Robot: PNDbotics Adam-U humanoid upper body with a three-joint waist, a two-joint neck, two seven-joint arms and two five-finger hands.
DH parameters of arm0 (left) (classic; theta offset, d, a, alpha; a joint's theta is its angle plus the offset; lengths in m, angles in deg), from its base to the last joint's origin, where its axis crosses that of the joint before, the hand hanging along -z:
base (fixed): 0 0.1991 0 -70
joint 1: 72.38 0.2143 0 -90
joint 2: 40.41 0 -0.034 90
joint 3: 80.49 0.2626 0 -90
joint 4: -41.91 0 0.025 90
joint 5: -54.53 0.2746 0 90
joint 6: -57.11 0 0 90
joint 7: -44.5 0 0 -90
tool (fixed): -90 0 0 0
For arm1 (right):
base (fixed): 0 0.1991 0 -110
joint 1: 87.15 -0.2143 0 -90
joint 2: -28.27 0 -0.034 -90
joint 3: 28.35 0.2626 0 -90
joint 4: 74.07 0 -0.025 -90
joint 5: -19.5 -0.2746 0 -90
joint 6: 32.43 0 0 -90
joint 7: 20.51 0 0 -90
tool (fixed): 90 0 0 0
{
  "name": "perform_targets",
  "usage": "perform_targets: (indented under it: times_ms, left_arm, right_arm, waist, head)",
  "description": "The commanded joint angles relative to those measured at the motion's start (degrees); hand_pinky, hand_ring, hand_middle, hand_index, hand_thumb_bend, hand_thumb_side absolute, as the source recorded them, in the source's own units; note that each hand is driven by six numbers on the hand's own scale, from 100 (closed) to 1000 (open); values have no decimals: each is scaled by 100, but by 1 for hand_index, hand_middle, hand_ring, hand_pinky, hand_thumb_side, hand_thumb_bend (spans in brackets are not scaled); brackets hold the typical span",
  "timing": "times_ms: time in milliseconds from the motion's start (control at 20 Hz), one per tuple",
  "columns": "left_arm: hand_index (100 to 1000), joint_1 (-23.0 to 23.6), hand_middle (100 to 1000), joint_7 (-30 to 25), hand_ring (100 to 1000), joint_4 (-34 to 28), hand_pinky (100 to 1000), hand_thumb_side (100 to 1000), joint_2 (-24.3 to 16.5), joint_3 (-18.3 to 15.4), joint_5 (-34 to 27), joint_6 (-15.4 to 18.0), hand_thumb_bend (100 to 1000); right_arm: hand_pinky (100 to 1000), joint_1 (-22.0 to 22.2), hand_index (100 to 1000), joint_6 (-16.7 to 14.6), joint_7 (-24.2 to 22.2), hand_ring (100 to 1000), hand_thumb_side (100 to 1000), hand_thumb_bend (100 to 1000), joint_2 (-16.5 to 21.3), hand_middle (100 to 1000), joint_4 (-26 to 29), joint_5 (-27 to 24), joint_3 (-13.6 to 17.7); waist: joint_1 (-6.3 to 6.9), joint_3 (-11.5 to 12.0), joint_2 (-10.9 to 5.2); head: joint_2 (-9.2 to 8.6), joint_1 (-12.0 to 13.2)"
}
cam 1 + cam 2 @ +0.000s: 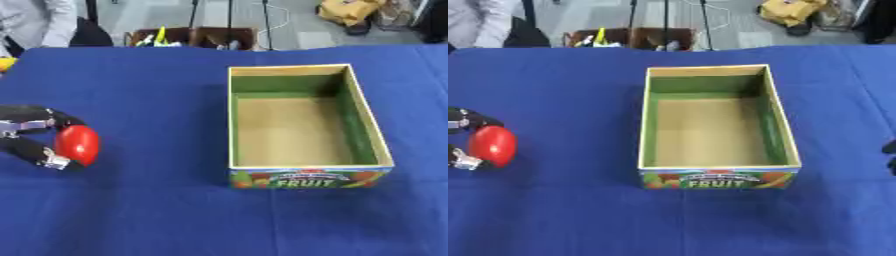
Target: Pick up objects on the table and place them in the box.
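Here a red, smooth, rounded object, perhaps a toy fruit, sits near the left edge of the blue-covered table, held in the robot's left hand. The hand comes in from the left edge, its black fingers and thumb curled round the red object from above and below, so it is grasping it. Whether the object rests on the cloth or is lifted just off it cannot be told.

Well to the right, about the middle of the table, stands the open cardboard box. Its inner walls are green, its floor is plain brown and bare, and the near outer face carries a colourful print with the word FRUIT. The box and the red object are well apart, with bare blue cloth between them.

At the right edge of the right eye view a small dark part of the right hand shows; how its fingers stand cannot be told.
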Motion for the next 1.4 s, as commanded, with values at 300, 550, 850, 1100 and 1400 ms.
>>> perform_targets:
  times_ms: [300,550,850,1100,1400]
  left_arm:
    - [935,-124,640,373,630,6,628,711,-94,21,320,5,594]
    - [879,-114,564,783,568,-9,542,659,-79,62,470,12,522]
    - [732,-130,490,1245,512,8,476,638,-54,74,460,-55,388]
    - [652,-164,468,1503,483,-7,448,619,-45,54,391,-162,227]
    - [588,-229,427,1811,442,-121,391,564,-27,-34,143,-355,100]
  right_arm:
    - [385,-52,456,-19,-23,299,831,100,32,252,122,41,3]
    - [386,-55,457,-15,-25,299,830,100,27,251,122,41,4]
    - [386,-52,457,-12,-43,299,832,100,21,251,122,52,5]
    - [386,-48,457,-3,-61,299,831,100,18,251,122,63,4]
    - [386,-45,457,12,-82,299,830,100,21,251,122,63,4]
  waist:
    - [2,-12,-57]
    - [5,-18,-51]
    - [12,-18,-42]
    - [24,-19,-50]
    - [40,-18,-74]
  head:
    - [-78,7]
    - [-86,1]
    - [-82,-3]
    - [-76,-8]
    - [-69,-20]
